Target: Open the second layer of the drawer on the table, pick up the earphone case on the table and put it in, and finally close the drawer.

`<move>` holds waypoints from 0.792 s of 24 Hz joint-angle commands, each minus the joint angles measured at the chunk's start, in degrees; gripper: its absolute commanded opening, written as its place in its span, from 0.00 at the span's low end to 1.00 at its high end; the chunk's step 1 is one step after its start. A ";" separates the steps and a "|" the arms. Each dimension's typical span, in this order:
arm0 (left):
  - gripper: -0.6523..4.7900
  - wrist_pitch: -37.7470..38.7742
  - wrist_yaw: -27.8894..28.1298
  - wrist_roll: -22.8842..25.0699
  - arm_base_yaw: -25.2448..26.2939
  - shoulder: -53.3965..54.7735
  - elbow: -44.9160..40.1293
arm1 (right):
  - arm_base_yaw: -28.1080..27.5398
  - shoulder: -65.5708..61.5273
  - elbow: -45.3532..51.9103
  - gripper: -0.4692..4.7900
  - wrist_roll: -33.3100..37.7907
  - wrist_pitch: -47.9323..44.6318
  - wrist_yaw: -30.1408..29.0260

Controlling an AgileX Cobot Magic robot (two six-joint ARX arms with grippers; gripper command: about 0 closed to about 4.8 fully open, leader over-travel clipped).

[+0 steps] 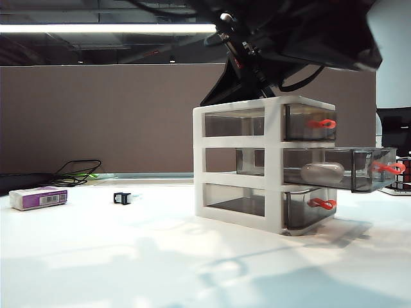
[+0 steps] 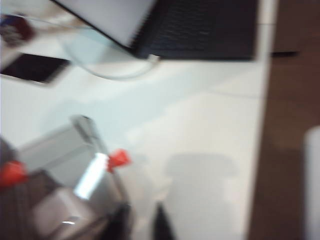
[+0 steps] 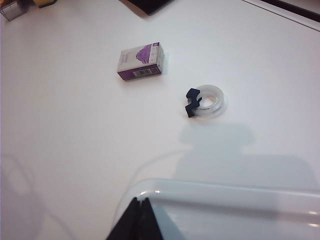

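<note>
Exterior view: middle drawer (image 1: pixel 359 168) pulled out, case (image 1: pixel 322 172) inside.
Left tool (image 2: pixel 142 222): blurred above drawer, state unclear.
Right tool (image 3: pixel 139 212): closed, empty, over counter (image 3: pixel 75 140).

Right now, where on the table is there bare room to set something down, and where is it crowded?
The widest free patch is the white table in front, between the purple-and-white box and the drawer cabinet. A smaller gap lies between the box and the tape roll. It is crowded on the right, where the open middle drawer juts out holding the earphone case.
</note>
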State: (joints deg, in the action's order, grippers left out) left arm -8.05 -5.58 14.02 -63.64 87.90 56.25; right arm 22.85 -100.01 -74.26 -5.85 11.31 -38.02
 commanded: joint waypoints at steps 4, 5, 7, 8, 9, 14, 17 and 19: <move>0.11 -2.69 -6.12 -4.22 -0.59 0.96 -3.74 | 0.20 -0.52 -0.87 0.08 1.36 3.48 0.37; 0.11 -5.25 -6.03 -4.46 -0.87 2.34 -3.74 | 0.20 -0.52 -1.68 0.08 1.36 3.67 0.39; 0.11 -9.01 -6.01 -4.70 -0.87 3.45 -3.74 | 0.20 -0.52 -2.49 0.08 1.49 3.91 0.39; 0.11 -11.54 -6.01 -5.51 -0.87 4.26 -3.74 | 0.22 -0.52 -2.80 0.08 1.77 3.91 0.37; 0.11 -13.33 -5.99 -6.25 -0.87 5.14 -3.72 | 0.22 -0.52 -3.06 0.08 2.19 3.93 0.37; 0.11 -19.82 -2.86 -9.11 -0.87 10.47 -3.72 | 0.22 -0.33 -3.13 0.08 2.45 3.37 0.63; 0.11 -21.27 -3.21 -10.14 -0.90 12.09 -3.72 | 0.20 0.50 -3.19 0.08 2.45 1.84 0.87; 0.11 -24.35 -1.68 -11.58 -0.90 13.79 -3.72 | 0.11 0.96 -4.02 0.08 2.45 2.40 0.85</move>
State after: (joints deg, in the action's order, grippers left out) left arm -29.39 -8.40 3.66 -64.40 100.92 52.53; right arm 22.94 -99.63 -77.10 -3.46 14.06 -36.99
